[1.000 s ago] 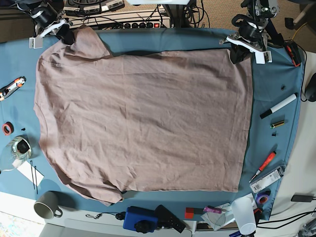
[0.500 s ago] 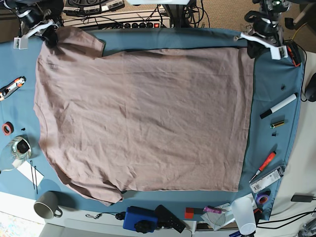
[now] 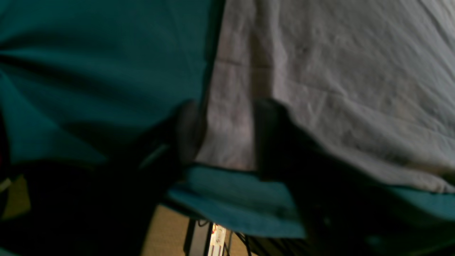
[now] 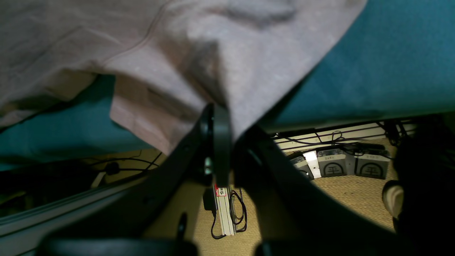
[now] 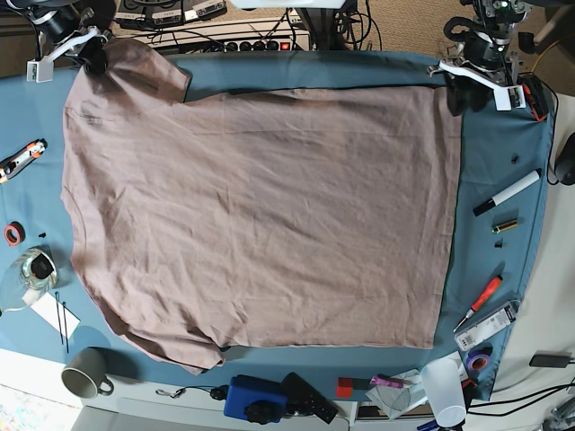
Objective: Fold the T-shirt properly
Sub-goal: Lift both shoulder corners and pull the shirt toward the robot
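Across the tabletop: the T-shirt [image 5: 256,215] is spread flat and wrinkled over the blue cloth [image 5: 503,144], covering most of it.
Shirt corners: one sleeve [image 5: 144,72] is drawn toward the far edge on the base view's left; the hem corner [image 5: 445,94] is laid near the far edge on that view's right.
Right tool [image 4: 222,117]: its jaws are pressed together on a pinch of the sleeve fabric, which is pulled up into a peak at the cloth's edge.
Left tool [image 3: 227,135]: its jaws are parted, one on each side of the hem corner, which is seen lying flat between them; the picture is blurred, so contact cannot be judged.
Near right edge: a marker [image 5: 508,192] and a red-handled screwdriver [image 5: 479,302] are laid on the cloth, apart from the shirt.
Near left corner: a grey mug [image 5: 85,372] is set on the cloth's near edge.
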You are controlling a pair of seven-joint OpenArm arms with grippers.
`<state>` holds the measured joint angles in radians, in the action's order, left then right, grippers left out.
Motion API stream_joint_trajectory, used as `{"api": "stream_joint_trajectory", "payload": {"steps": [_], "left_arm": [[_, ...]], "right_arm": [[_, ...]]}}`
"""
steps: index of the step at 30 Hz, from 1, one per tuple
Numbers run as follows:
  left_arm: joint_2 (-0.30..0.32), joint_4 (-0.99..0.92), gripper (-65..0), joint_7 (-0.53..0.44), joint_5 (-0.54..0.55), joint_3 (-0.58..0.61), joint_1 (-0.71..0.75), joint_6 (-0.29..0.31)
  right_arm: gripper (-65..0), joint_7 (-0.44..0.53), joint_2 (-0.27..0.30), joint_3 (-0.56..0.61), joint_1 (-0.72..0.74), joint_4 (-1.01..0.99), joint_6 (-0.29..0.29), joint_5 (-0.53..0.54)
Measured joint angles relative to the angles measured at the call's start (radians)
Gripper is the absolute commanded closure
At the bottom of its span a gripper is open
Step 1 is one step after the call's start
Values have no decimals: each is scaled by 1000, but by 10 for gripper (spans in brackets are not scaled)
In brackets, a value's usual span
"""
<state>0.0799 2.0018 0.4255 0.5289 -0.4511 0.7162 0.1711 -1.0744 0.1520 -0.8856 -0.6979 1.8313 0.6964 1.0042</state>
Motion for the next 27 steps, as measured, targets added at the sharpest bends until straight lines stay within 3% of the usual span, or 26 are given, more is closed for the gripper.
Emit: {"api": "stream_joint_trajectory", "payload": {"steps": [3, 5, 7, 12, 17, 21, 27], "left_arm": [[0, 0, -316, 0, -24, 0, -17, -9], [0, -2, -316, 18, -24, 0, -31, -87], [0, -24, -316, 54, -24, -2, -50, -118], [-2, -90, -316, 77, 79, -1, -62, -42], [1, -131, -315, 55, 119, -3, -64, -28], [3, -140, -303, 141, 225, -8, -67, 66], [-18, -143, -193, 167, 267, -5, -66, 73]], "right_arm": [[0, -3, 0, 0, 0, 0, 0, 0], [0, -3, 0, 0, 0, 0, 0, 0], [0, -3, 0, 0, 0, 0, 0, 0], [0, -4, 0, 0, 0, 0, 0, 0], [0, -8, 0, 0, 0, 0, 0, 5], [0, -10, 0, 0, 0, 0, 0, 12], [0, -10, 0, 0, 0, 0, 0, 12]]}}
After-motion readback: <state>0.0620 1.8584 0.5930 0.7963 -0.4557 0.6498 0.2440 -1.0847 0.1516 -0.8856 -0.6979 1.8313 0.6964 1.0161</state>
